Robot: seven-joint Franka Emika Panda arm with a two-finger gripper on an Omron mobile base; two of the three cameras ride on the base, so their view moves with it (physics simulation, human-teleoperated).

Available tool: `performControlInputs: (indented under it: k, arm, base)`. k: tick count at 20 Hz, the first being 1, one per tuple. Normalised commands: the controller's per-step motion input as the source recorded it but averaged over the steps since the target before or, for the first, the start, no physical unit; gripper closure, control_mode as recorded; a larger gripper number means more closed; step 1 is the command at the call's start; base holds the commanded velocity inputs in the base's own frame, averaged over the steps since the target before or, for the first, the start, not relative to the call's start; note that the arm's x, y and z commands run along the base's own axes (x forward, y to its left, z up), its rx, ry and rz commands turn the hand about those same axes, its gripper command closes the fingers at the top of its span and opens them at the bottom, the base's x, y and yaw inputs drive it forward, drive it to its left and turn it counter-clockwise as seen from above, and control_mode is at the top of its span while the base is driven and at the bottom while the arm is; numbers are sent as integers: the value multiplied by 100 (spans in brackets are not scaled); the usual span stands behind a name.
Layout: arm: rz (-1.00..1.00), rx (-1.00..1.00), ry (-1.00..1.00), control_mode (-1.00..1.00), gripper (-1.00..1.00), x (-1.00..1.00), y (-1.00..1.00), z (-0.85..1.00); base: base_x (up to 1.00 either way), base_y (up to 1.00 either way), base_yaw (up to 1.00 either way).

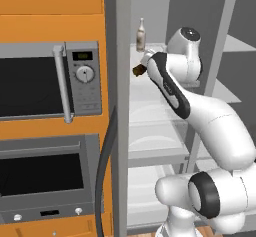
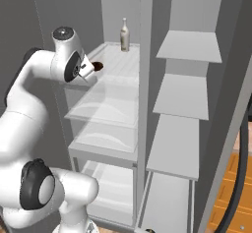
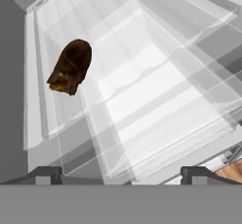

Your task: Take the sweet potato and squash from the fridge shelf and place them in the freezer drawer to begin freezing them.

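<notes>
The sweet potato (image 3: 71, 67), a reddish-brown oblong lump, lies on the top fridge shelf (image 3: 47, 38) near its left front edge. In the base views the sweet potato (image 1: 138, 70) (image 2: 97, 66) peeks out just beyond my hand. My gripper (image 3: 122, 176) hovers above and short of it, open, with nothing between the fingertips (image 3: 49, 173). The squash just shows at the bottom edge of the right base view. A long narrow grey tray (image 2: 167, 205) at the foot of the fridge's right column looks like the freezer drawer; I cannot tell for sure.
A pale bottle (image 2: 125, 34) stands upright at the back of the same shelf. Clear bins (image 2: 106, 106) stack below it, and a grey divider (image 2: 142, 104) separates the right column's shelves. A microwave (image 1: 50, 81) sits in the orange cabinet to the left.
</notes>
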Motion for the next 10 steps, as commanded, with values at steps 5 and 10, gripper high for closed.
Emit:
performControlInputs:
  k: [5, 10]
  arm:
    - [0, 1, -1, -100, -100, 66, 3, 0]
    - [0, 0, 0, -100, -100, 70, 13, -5]
  base:
    - [0, 0, 0]
    - [0, 0, 0]
